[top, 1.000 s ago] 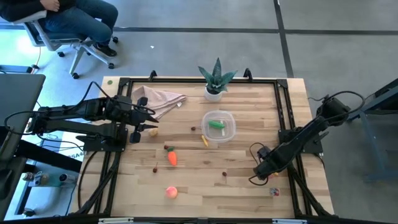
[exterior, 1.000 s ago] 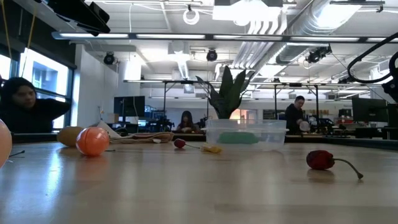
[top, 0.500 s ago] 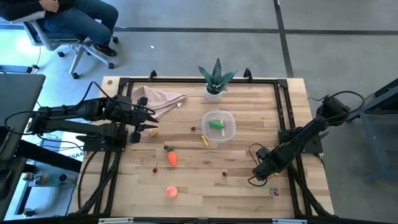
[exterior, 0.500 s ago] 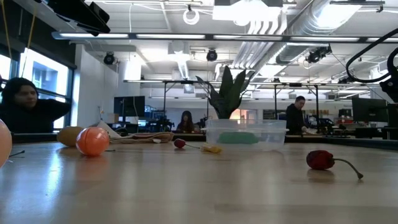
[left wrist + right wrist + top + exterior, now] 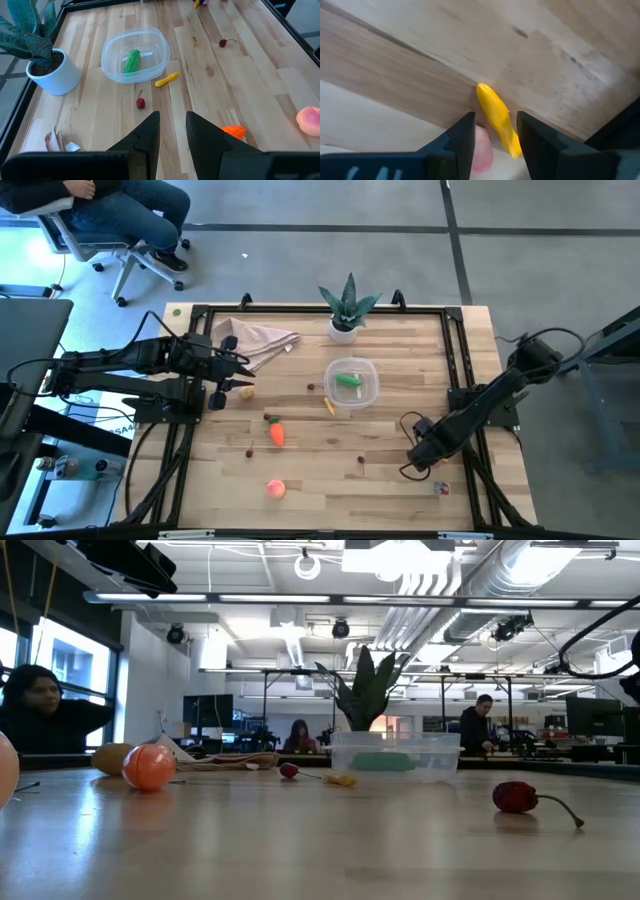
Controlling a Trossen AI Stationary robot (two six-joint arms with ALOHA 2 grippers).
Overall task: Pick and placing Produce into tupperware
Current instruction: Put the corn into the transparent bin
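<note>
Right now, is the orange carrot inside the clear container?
No, the carrot lies on the bare table, while the container holds only a green pod.

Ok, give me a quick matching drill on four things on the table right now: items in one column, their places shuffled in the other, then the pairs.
Items:
1. green pod
2. orange carrot
3. peach
4. potted plant

Places:
A. at the far edge of the table
B. inside the tupperware
C. near the front edge, left of centre
D. on bare wood, between the tupperware and the peach

Pairs: 1-B, 2-D, 3-C, 4-A
</note>
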